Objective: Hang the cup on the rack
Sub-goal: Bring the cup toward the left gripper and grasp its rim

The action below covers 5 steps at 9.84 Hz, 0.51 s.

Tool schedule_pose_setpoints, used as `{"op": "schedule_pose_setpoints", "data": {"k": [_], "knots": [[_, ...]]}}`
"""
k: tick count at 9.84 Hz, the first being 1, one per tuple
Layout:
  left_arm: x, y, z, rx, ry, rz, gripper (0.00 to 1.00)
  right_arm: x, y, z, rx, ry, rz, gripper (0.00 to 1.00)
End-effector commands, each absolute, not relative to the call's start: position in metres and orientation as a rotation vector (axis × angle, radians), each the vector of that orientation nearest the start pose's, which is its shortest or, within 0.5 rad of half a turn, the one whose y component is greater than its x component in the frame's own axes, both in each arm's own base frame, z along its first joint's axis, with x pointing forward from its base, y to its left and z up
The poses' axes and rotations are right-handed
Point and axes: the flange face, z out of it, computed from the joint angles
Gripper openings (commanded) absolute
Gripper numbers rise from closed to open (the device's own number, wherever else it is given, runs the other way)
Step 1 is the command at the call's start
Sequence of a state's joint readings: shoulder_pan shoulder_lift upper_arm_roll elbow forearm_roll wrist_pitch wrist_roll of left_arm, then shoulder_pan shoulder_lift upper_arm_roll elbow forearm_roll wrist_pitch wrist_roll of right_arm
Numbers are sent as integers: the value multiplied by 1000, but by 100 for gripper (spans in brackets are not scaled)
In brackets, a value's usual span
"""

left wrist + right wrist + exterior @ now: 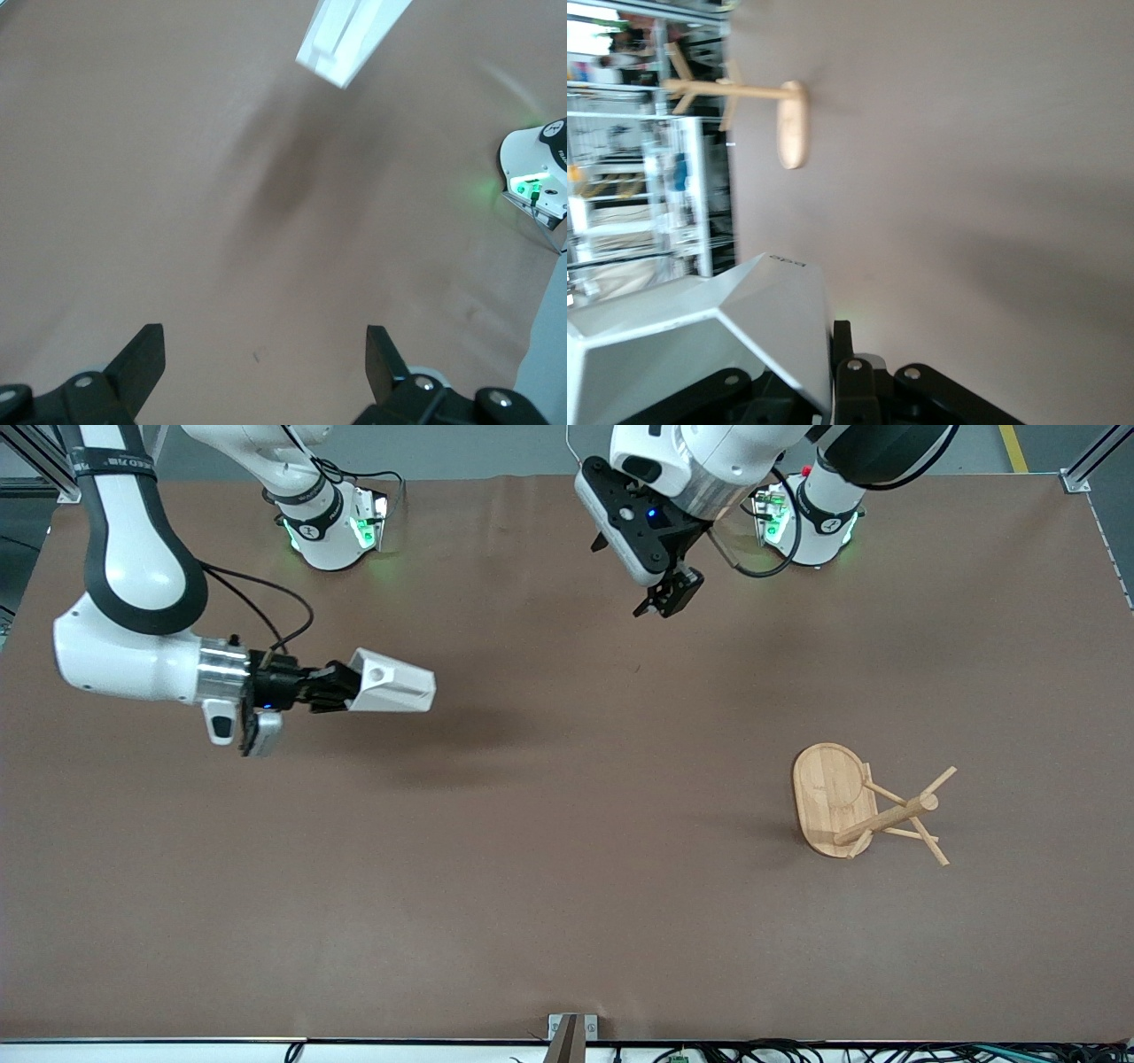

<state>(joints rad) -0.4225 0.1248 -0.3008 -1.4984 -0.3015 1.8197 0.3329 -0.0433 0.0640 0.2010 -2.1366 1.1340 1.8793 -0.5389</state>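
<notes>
My right gripper (341, 688) is shut on the white faceted cup (394, 682) and holds it on its side in the air, over the table toward the right arm's end. In the right wrist view the cup (718, 328) fills the space beside one black finger (843, 350), which presses on its wall. The bamboo rack (873, 806) stands upright on its oval base (824, 793) toward the left arm's end, well apart from the cup; it also shows as the rack (744, 93). My left gripper (669, 598) hangs open and empty over bare table (266, 354). The cup's end (350, 40) shows there too.
The brown mat (567, 886) covers the whole table. The two arm bases (332, 522) (811, 518) stand along the edge farthest from the front camera. A small metal bracket (571, 1036) sits at the nearest edge.
</notes>
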Motion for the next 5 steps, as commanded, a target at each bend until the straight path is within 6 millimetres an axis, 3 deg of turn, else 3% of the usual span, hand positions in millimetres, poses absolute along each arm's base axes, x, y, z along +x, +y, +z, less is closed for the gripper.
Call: {"op": "schedule_pose_setpoints", "data": {"k": [1,3,5], "knots": [[444,-454,589,-3011,1828,-203,100,498,186,396,-1917,-173,72,0],[436,-474,585,-2919,1925,-217,100,492,207,399,-1869,-279,9,0],[430,-480,582,-2776,2047,-242,100,482,224,400,-1822,-340,-35,0]]}}
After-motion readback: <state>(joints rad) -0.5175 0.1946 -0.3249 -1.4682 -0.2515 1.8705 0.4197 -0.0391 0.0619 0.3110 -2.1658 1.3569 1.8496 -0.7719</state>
